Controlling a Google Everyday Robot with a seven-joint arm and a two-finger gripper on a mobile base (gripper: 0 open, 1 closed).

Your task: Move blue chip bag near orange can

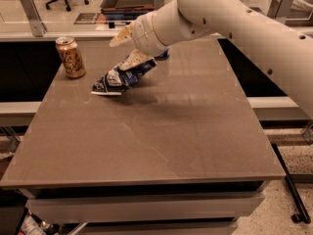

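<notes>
The blue chip bag (123, 76) lies tilted on the brown table (161, 141), its lower left end on the surface and its upper right end just under my gripper. My gripper (126, 51) hangs above the bag's upper end. One pale finger (121, 35) points down and to the left, clear of the bag, so the jaws stand apart and hold nothing. The orange can (70, 57) stands upright near the table's far left edge, about a can's width to the left of the bag.
A dark blue object (164, 56) shows partly behind my wrist at the back of the table. A glass barrier and counter run along the far edge. The white arm (244, 23) reaches in from the upper right.
</notes>
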